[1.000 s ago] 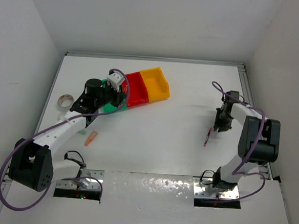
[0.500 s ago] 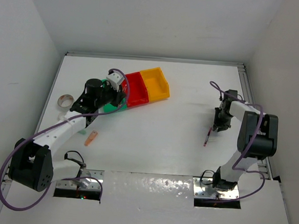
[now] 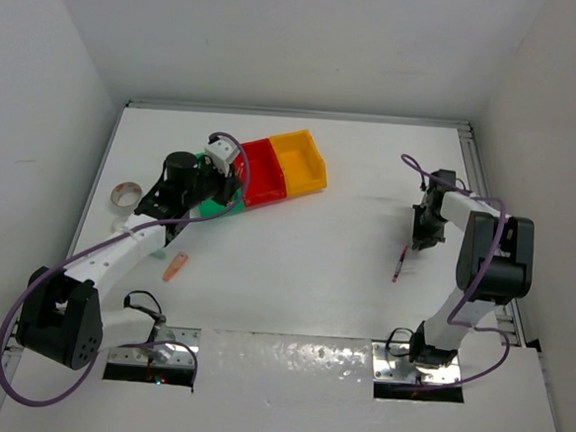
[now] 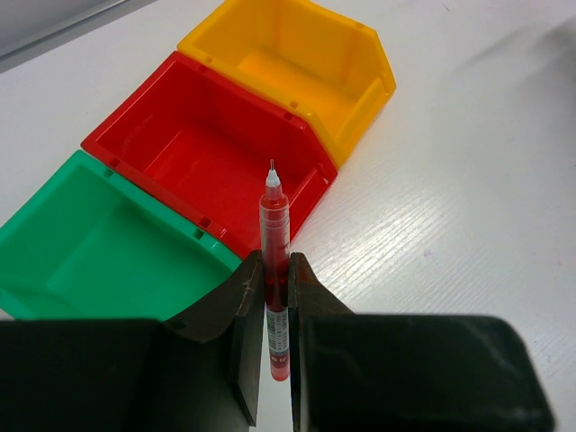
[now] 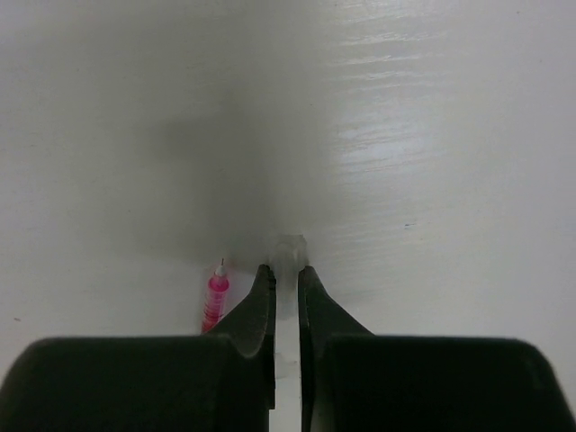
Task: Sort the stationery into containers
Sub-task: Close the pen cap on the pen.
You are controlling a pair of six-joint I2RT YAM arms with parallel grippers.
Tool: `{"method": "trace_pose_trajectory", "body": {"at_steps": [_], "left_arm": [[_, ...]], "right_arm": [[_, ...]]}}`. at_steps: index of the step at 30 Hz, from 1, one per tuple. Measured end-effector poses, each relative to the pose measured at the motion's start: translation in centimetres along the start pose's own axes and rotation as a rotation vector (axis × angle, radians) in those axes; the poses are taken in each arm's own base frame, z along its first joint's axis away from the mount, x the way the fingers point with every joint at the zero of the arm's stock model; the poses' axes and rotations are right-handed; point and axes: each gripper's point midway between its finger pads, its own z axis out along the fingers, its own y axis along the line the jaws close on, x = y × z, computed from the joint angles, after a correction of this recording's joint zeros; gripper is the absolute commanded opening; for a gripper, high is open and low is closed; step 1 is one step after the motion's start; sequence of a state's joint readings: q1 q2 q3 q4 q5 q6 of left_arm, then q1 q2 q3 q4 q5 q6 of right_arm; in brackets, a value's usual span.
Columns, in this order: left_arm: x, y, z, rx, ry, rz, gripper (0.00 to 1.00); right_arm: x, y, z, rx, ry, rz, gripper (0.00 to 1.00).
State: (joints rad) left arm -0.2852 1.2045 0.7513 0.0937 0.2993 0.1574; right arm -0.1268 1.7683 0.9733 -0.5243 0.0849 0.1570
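Pinching a red pen, left gripper hangs near red bin.
Right gripper fingers pressed together, pink pen at their nine o'clock.

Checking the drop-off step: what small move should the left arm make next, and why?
Probably ease the left gripper forward a little before opening. It is shut on the red pen, whose tip only reaches the red bin's near wall, next to the green bin; dropped now it could hit the rim. Which bin is intended I cannot tell.
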Motion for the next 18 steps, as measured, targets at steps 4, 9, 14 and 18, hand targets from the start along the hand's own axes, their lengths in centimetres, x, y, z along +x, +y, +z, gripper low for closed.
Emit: {"method": "trace_pose_trajectory", "body": {"at_steps": [4, 9, 14, 18], "left_arm": [[0.0, -0.1, 0.0, 0.008, -0.001, 0.0, 0.0], [0.0, -1.0, 0.1, 0.066, -0.002, -0.002, 0.0], [-0.4, -2.8, 0.5, 0.177, -0.002, -0.031, 0.0], [-3.0, -4.3, 1.1, 0.274, -0.036, -0.07, 0.0]], "right_arm": [[-0.2, -0.2, -0.3, 0.013, -0.016, 0.0, 0.0], [-2.9, 0.4, -4.1, 0.045, -0.184, -0.008, 0.0], [-10.0, 5.5, -13.2, -0.021, -0.57, -0.055, 0.0], [-14.1, 12.8, -21.2, -0.191, -0.877, -0.119, 0.0]]}}
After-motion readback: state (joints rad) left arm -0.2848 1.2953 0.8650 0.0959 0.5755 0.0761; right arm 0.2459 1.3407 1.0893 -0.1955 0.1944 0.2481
